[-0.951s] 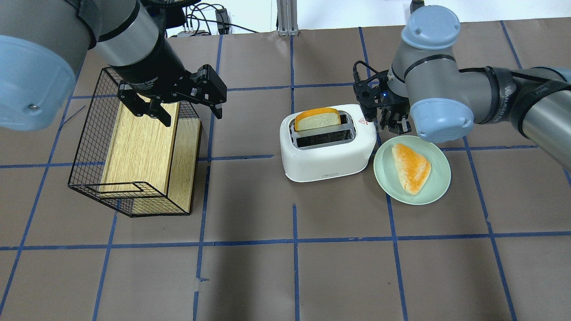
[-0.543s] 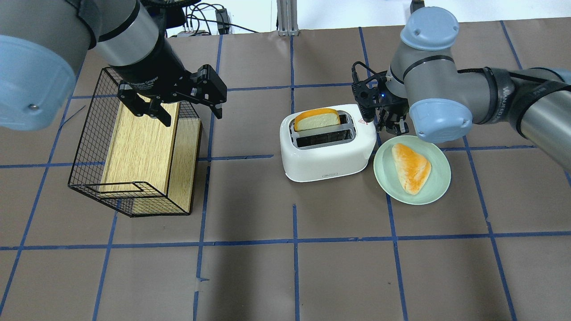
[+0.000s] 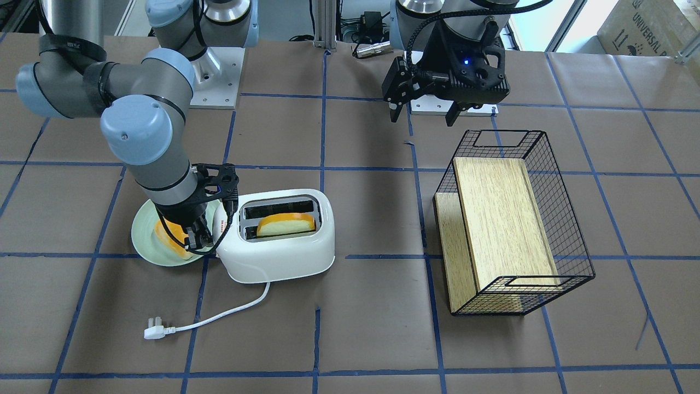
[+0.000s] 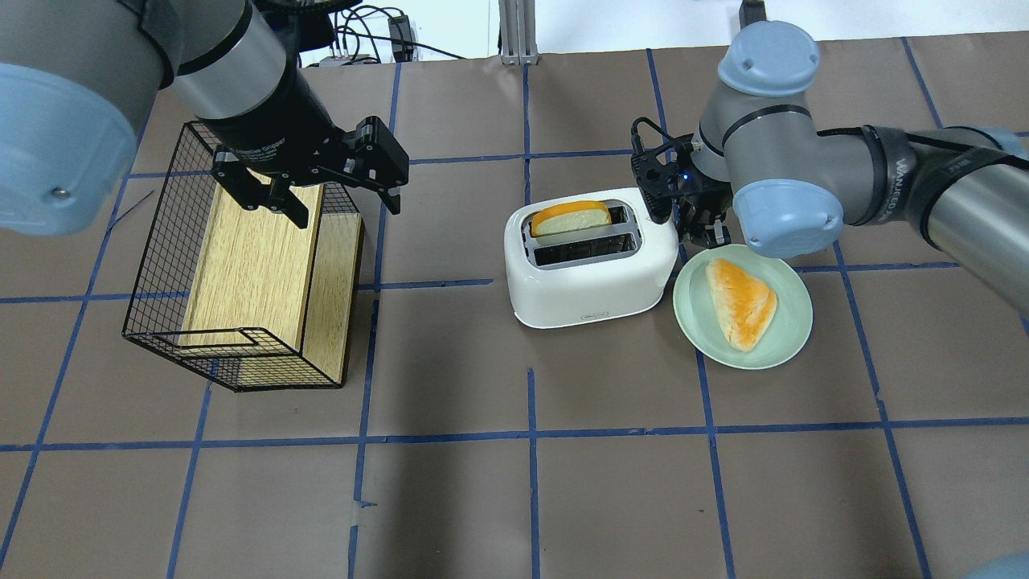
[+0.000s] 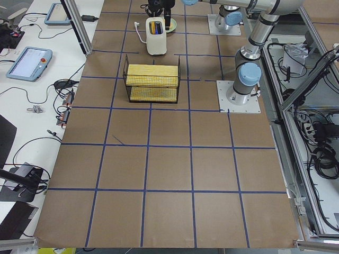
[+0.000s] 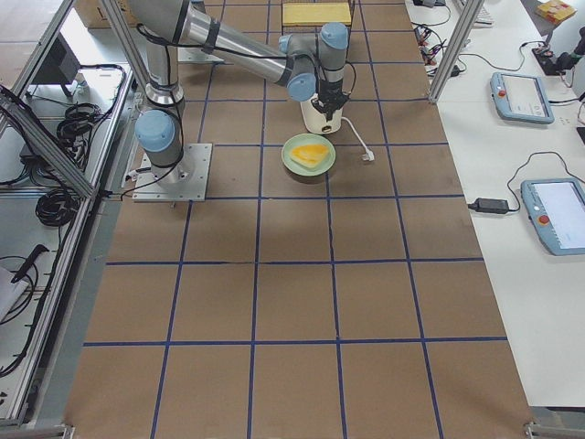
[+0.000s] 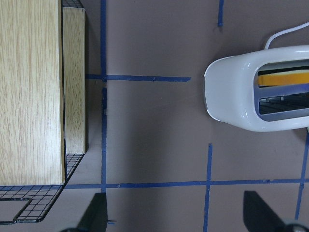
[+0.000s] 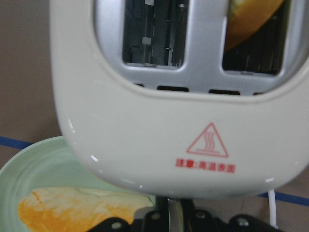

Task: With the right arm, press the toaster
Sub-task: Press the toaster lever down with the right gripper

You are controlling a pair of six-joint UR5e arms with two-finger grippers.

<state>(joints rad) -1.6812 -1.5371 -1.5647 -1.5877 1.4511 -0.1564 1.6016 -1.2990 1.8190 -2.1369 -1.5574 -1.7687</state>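
Note:
The white two-slot toaster (image 4: 591, 269) stands mid-table and also shows in the front view (image 3: 279, 249). A slice of orange-crusted bread (image 4: 571, 217) sits in its far slot. My right gripper (image 4: 706, 233) is shut and points down at the toaster's right end, over the plate's edge; it also shows in the front view (image 3: 197, 238). The right wrist view shows that end with the red warning mark (image 8: 207, 141) just above my closed fingertips (image 8: 169, 217). I cannot see the lever or the knob. My left gripper (image 4: 348, 213) is open and empty above the wire basket.
A pale green plate (image 4: 784, 342) with a triangular slice of bread (image 4: 741, 301) touches the toaster's right side. A black wire basket holding a wooden box (image 4: 241, 265) stands at the left. The toaster's white cord and plug (image 3: 156, 331) lie on the far side.
My right gripper has moved a little left and down, close against the toaster's end. The slice in the slot sits slightly lower. The left arm has not moved.

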